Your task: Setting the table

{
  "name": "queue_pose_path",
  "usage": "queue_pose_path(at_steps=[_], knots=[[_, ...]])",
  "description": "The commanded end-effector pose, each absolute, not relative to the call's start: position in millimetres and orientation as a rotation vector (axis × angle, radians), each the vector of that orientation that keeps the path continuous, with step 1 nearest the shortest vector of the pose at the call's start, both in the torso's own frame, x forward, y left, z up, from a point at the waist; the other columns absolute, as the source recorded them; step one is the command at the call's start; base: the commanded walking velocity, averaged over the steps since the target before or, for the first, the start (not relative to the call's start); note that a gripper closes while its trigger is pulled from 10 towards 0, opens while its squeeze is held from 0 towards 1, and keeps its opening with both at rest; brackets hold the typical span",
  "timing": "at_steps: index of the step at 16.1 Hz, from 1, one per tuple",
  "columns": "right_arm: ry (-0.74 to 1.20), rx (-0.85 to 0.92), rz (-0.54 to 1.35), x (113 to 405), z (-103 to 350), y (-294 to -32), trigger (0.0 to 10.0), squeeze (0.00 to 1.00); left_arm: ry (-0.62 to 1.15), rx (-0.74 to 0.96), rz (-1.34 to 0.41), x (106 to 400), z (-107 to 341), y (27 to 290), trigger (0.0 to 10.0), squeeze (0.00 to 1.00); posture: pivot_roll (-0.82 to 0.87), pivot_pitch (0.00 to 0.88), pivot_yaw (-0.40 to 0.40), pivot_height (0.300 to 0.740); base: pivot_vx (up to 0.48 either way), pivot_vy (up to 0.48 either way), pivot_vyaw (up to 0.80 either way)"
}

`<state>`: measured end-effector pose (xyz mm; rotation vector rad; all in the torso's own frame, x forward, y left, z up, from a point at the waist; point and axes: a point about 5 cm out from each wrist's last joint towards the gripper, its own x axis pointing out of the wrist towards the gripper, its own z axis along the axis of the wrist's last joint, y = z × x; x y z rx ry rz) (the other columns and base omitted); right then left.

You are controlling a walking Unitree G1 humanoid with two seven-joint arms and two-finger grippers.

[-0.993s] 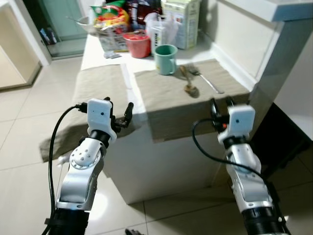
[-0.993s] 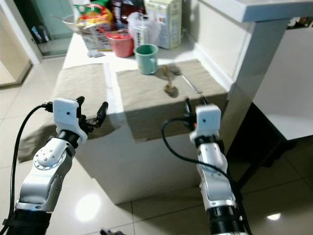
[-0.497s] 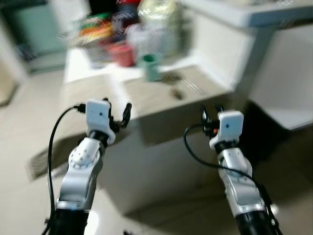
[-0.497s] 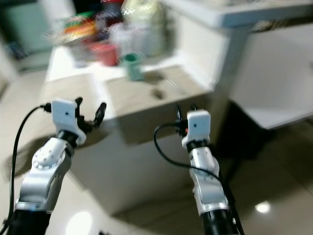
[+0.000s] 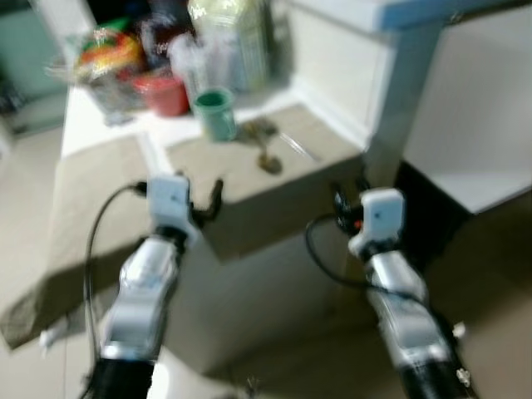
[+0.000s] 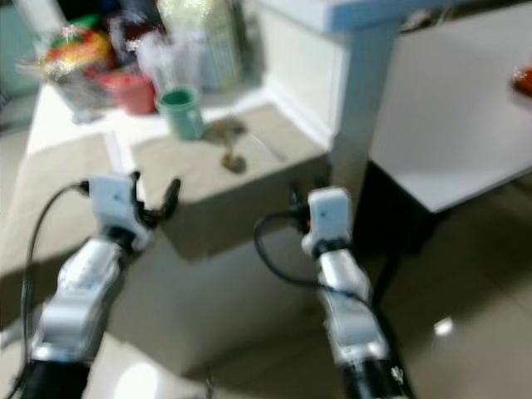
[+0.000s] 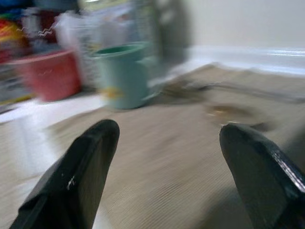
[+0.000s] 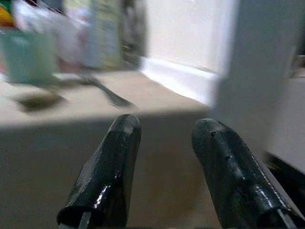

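Left wrist view: green cup (image 7: 121, 75) (contents hidden)

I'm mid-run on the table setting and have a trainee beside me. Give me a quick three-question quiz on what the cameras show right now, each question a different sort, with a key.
1. True or false: the left end effector is shut on the green cup.
2. Multiple choice: the spoon and fork lie on (A) the bare floor, (B) the beige placemat, (C) the red bowl.
3. Fill in: seen from the head, the green cup stands to the ______ of the cutlery.

Key: 1 false, both it and the right end effector are open and hold nothing, short of the counter. 2 B. 3 left.
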<state>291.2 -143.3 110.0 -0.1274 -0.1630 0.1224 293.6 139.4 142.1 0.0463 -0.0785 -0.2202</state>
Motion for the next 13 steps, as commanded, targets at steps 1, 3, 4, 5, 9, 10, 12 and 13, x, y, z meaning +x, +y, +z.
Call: queue_pose_path(at_steps=[1,3,4,5,9,10,12,13], knots=[[-0.176,-0.114,0.14,293,114,-135,10.0,0.0,-0.076,0.065,-0.194,294,142,147,10.0,0.0,-0.15,0.0,0.097,0.74,0.435,0.0,0.0],[-0.176,-0.113,0.14,293,114,-135,10.0,0.0,-0.075,0.058,-0.199,294,143,143,10.0,0.0,-0.16,0.0,0.099,0.74,0.456,0.0,0.0],[-0.175,-0.112,0.141,292,114,-135,10.0,0.0,-0.079,0.055,-0.208,294,144,140,10.0,0.0,-0.16,0.0,0.099,0.74,0.461,0.0,0.0],[-0.174,-0.112,0.142,292,114,-135,10.0,0.0,-0.08,0.055,-0.21,294,145,139,10.0,0.0,-0.16,0.0,0.099,0.74,0.461,0.0,0.0],[-0.166,-0.114,0.148,291,112,-134,10.0,0.0,-0.088,0.036,-0.23,296,148,130,10.0,0.0,-0.16,0.0,0.101,0.74,0.477,0.0,0.0],[-0.163,-0.112,0.15,291,111,-133,10.0,0.0,-0.091,0.046,-0.233,297,149,128,10.0,0.0,-0.16,0.0,0.103,0.74,0.0,0.0,0.0],[-0.16,-0.108,0.152,290,110,-132,10.0,0.0,-0.085,0.056,-0.236,299,151,125,10.0,0.0,-0.16,0.0,0.106,0.74,0.0,0.0,0.0],[-0.16,-0.106,0.154,290,110,-131,10.0,0.0,-0.079,0.069,-0.231,300,150,125,10.0,0.0,-0.16,0.0,0.107,0.74,0.0,0.0,0.0]])
